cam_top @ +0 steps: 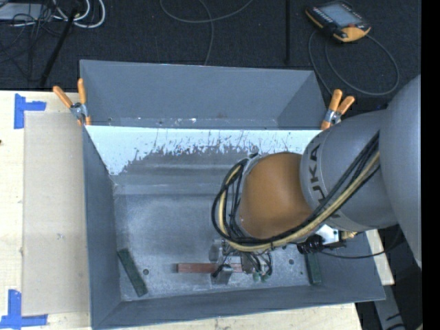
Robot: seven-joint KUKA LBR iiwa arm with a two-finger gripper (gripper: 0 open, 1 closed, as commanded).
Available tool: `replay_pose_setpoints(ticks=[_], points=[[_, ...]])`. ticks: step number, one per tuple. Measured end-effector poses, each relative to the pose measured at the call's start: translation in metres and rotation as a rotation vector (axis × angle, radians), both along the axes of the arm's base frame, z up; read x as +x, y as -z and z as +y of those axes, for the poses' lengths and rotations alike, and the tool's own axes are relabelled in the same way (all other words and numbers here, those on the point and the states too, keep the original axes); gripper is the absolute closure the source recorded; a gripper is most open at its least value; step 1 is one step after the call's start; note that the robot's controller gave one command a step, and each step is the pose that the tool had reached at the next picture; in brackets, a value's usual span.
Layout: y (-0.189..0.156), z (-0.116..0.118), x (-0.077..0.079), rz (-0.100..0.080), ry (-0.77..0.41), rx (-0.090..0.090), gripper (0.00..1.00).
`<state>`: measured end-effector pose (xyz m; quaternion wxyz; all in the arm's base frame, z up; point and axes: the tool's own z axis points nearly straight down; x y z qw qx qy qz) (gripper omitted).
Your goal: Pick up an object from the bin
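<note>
I see a grey bin (100,239), its back wall streaked with dark scratches, a reddish-brown strip (194,269), one dark green bar (130,272), a second dark green bar (313,271), and an orange-brown cover (271,196) on the grey arm (385,163).

Grey arm (385,163), orange cover (271,194), seemingly black cables (221,208)

Probably a robotics lab: KUKA arm (371,177) over a metal bin (199,95), loose cables (87,16), handheld pendant (338,20).

The hand (232,269) hides the right end of the brown strip (194,268).
</note>
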<state>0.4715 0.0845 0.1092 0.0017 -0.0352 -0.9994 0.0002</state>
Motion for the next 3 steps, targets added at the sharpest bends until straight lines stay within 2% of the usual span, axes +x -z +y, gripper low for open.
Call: replay_pose_setpoints(ticks=[2, 3], points=[[-0.013, 0.000, 0.001, -0.004, 0.002, 0.001, 1.00], [-0.022, 0.000, -0.001, 0.006, 0.002, -0.001, 1.00]])
